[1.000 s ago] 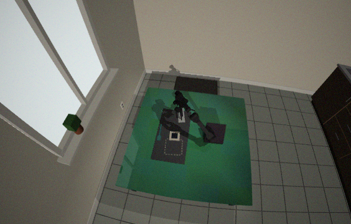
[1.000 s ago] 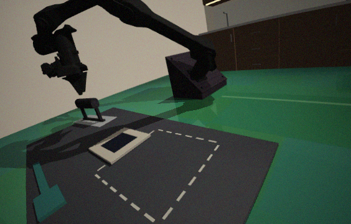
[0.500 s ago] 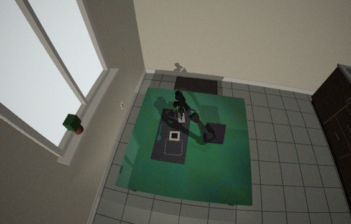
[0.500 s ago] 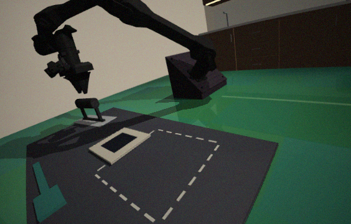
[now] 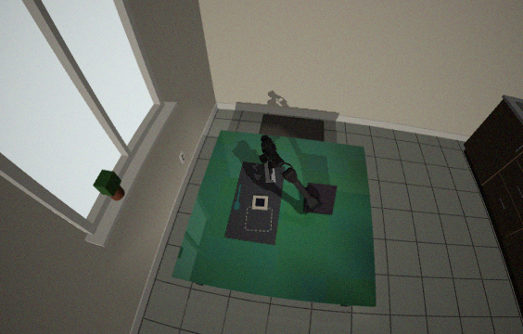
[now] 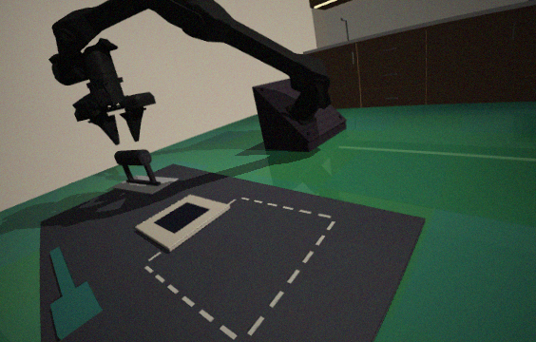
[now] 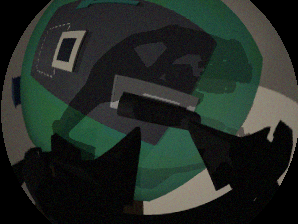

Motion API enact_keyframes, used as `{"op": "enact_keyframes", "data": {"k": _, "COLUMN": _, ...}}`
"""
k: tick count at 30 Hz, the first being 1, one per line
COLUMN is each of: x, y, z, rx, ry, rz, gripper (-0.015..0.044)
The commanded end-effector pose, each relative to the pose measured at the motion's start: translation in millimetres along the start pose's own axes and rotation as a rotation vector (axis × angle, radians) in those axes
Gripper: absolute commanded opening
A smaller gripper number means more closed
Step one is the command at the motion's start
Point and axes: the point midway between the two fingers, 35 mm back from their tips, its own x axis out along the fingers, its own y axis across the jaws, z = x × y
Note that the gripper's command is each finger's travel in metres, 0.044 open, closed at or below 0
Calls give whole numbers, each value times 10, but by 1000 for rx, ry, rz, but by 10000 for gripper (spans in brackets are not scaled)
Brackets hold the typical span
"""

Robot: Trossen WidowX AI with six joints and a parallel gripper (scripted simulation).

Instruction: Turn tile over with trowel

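The trowel [image 5: 270, 179] [image 6: 133, 157] [image 7: 150, 110], a grey plate with a black bar handle on two posts, rests at the mat's far end. My gripper [image 6: 126, 142] [image 7: 164, 127] is open and empty, with its fingertips a little above the trowel's handle and not touching it. The cream tile [image 5: 260, 202] [image 6: 182, 218] [image 7: 66, 49] lies flat on the dark mat [image 5: 238, 232] [image 6: 368, 256] [image 7: 105, 30], its dark square facing up. It overlaps the trowel-side edge of the dashed outline [image 6: 294, 276] and lies mostly outside it.
A flat teal paddle-shaped piece [image 5: 237, 204] [image 6: 77, 304] lies along one side of the mat. The arm's dark wedge-shaped base [image 5: 327, 199] [image 6: 282, 119] stands on the green table [image 5: 326, 260] [image 6: 487, 190] beyond the mat's opposite side. The arm's shadow falls across the mat around the trowel.
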Motion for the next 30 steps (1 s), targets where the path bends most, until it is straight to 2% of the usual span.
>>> {"op": "enact_keyframes", "data": {"k": 1, "x": 3, "y": 3, "z": 6, "rx": -113, "ry": -5, "rz": 3, "gripper": 270}}
{"op": "enact_keyframes", "data": {"k": 30, "x": 22, "y": 11, "z": -10, "rx": -1090, "ry": -18, "rz": 5, "gripper": 270}}
